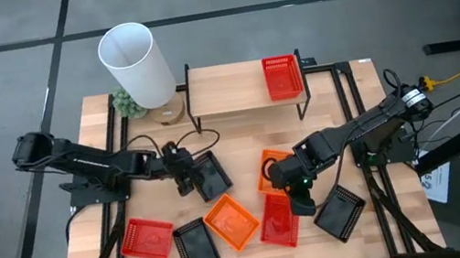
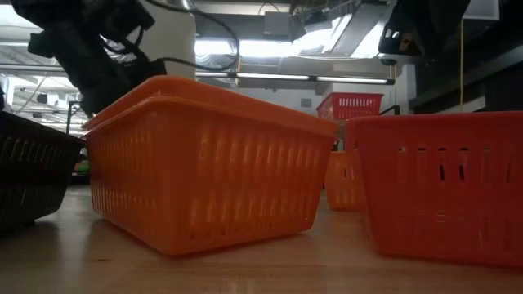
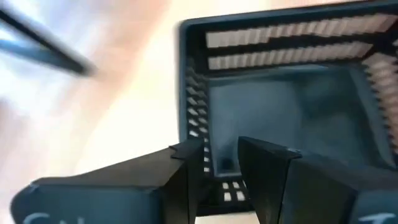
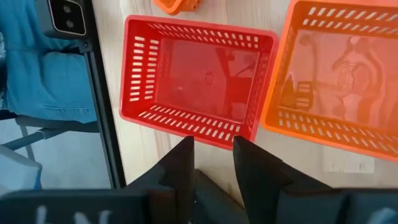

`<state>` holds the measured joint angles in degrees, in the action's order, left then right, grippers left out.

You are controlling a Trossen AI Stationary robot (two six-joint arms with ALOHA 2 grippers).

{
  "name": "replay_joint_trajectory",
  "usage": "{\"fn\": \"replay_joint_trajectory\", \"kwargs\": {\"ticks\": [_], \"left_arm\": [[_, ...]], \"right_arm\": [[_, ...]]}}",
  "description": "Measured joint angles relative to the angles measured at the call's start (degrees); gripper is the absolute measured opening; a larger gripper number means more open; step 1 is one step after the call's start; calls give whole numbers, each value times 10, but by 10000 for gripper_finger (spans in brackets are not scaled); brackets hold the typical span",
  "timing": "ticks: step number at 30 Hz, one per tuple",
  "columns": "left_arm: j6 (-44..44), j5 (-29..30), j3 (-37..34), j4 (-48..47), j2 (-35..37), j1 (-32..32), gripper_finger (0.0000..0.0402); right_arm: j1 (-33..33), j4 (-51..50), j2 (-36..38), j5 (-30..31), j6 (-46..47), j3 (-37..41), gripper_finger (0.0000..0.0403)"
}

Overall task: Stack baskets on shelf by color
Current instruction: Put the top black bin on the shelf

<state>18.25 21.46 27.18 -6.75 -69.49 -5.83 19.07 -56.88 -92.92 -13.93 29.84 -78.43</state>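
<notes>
A: What is the biggest thing on the wooden table (image 1: pixel 381 207)?

B: The tall white cylinder (image 1: pixel 136 65), smooth and round, at the far left. Beside it stands the shelf (image 1: pixel 228 88), a flat light-wood board on thin black legs. One red basket (image 1: pixel 282 77) sits on its right end.

A: And the other baskets?

B: They are rectangular plastic trays with slatted walls. Along the near edge lie a red one (image 1: pixel 146 238), a black one (image 1: pixel 196 246), an orange one (image 1: pixel 231 222), another red one (image 1: pixel 279 219) and a black one (image 1: pixel 339 212). One more orange basket (image 1: pixel 269 167) lies just behind the right gripper.

A: What does the left gripper (image 1: pixel 183 169) hold?

B: Its fingers (image 3: pixel 186 168) stand on both sides of one wall of a black basket (image 1: pixel 210 175), inside and outside, a narrow gap between them. That basket is near the table's middle, in front of the shelf.

A: The right gripper (image 1: pixel 296 194)?

B: It hangs above the far edge of the second red basket. Its fingers (image 4: pixel 181 163) are a little apart, and they grip nothing.
</notes>
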Motion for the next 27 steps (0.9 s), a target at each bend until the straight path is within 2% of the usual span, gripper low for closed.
{"fn": "replay_joint_trajectory", "kwargs": {"ticks": [4, 9, 12, 17, 19, 24, 27], "left_arm": [[-41, 79, 0, -47, 3, 20, 94], [-49, 93, 2, -51, 3, 31, 94], [-49, 51, 27, -50, 9, 17, 94], [-49, -106, 85, -48, 33, -12, 94], [-47, -143, 100, -48, 32, -28, 94], [-5, -150, 100, -61, 15, -75, 94], [14, -113, 92, -88, -13, -101, 94]], "right_arm": [[0, 0, 0, 4, -1, 0, 110], [0, 0, 0, 24, -6, 0, 110], [0, 0, 0, 38, -20, 0, 110], [0, 1, 0, 50, -31, 0, 110], [0, 2, 0, 53, -30, 0, 110], [0, 5, 0, 53, -30, 0, 110], [0, 5, 0, 53, -30, 0, 110]]}}
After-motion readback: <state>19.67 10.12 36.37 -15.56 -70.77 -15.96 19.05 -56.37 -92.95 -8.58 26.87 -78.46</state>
